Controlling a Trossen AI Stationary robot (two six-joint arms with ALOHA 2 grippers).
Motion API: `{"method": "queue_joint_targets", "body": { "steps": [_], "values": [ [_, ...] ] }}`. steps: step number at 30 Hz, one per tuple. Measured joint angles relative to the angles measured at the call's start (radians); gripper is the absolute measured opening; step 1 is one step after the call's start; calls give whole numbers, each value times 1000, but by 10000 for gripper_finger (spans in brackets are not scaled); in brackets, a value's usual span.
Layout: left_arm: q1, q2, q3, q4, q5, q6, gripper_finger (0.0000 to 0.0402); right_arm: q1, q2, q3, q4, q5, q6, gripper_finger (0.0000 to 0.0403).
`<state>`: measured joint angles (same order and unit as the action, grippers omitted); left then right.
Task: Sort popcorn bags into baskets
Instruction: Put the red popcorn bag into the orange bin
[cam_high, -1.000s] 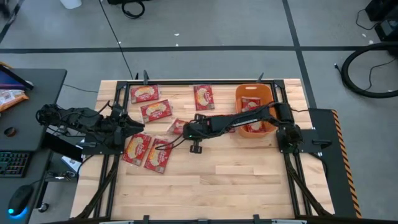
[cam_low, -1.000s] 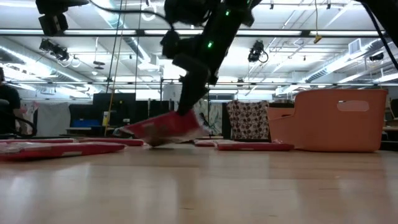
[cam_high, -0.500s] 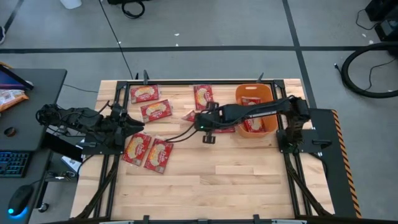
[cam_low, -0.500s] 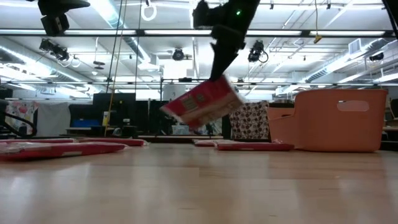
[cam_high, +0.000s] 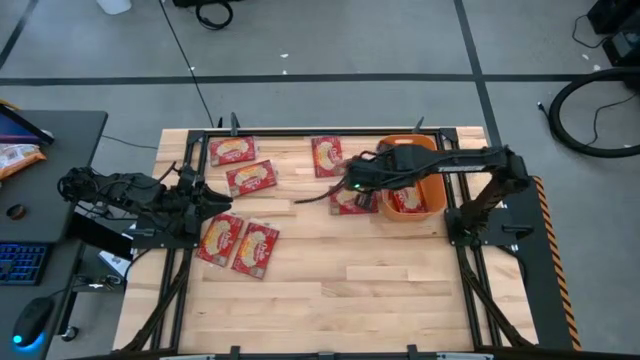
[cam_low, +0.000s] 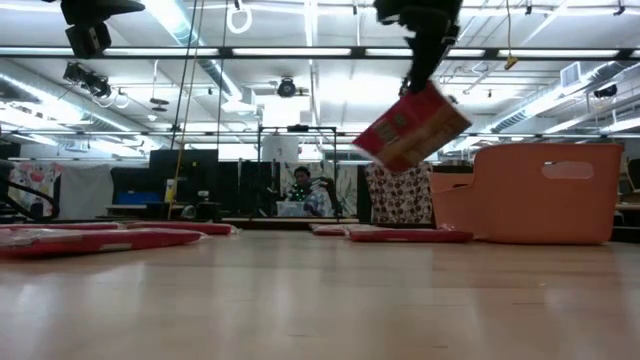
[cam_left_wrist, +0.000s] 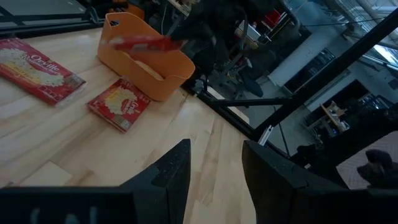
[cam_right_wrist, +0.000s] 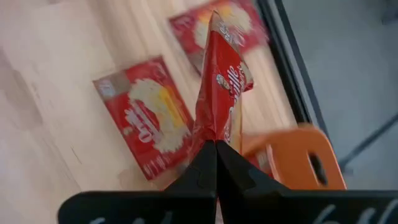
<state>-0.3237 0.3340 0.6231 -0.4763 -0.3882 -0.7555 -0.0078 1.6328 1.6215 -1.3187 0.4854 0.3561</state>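
A dark desk fills the left edge of the overhead picture, with an orange snack bag at its upper left, a keyboard lower down and a mouse in the bottom left corner. A black cable loops on the grey floor at upper right (another coil lies at top centre). In the level view a person sits mid-frame, far back, under long ceiling lights.

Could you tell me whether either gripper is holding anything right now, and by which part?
The right gripper pinches a popcorn bag by one edge, hanging in the air near the basket. The left gripper is open and holds nothing.
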Motion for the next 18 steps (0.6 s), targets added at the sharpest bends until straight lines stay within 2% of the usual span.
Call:
{"method": "queue_joint_targets", "body": {
  "steps": [9,18],
  "values": [
    [0,0,0,0,-33,1,149,2,-50,-10,-255,5,341,0],
    [0,0,0,0,-35,0,149,-17,-73,-210,-239,-36,550,3]
  ]
}}
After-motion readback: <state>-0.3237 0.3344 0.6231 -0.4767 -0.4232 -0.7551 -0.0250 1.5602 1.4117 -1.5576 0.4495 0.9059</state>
